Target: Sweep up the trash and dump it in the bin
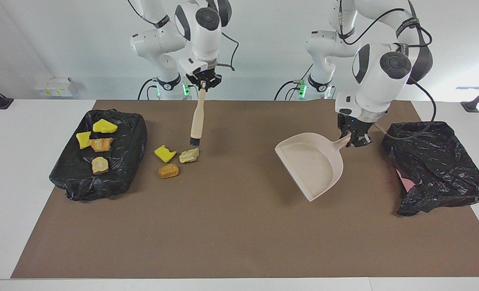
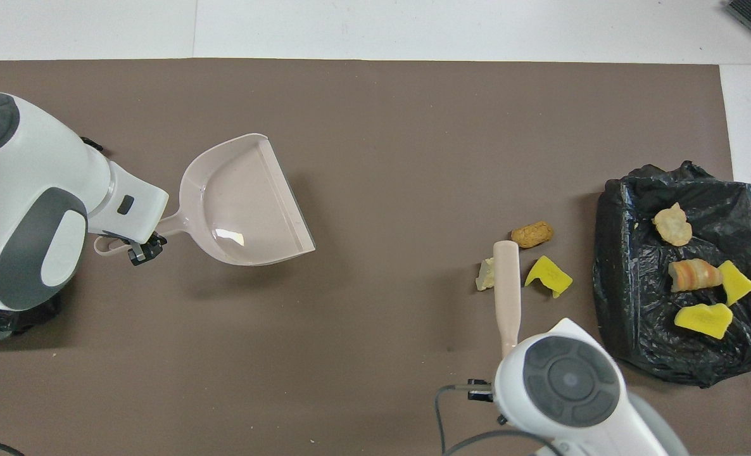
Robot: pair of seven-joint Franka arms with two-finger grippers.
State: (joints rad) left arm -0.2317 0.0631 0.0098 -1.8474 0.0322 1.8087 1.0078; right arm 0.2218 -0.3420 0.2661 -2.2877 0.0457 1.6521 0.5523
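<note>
We see the right gripper (image 1: 202, 84) pinching a brush (image 1: 196, 123), its bristles beside three trash pieces (image 1: 168, 159) on the mat (image 1: 239, 226). Four more pieces (image 1: 98, 141) lie on a black bag (image 1: 114, 178) at that arm's end. The left gripper (image 1: 354, 139) clamps the dustpan (image 1: 310, 163) handle beside the black-lined bin (image 1: 437, 169). The pan is empty; we judge all sweeping and dumping remains.

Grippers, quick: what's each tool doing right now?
Left gripper: shut on the dustpan handle.
Right gripper: shut on the brush handle, bristles by the trash.
</note>
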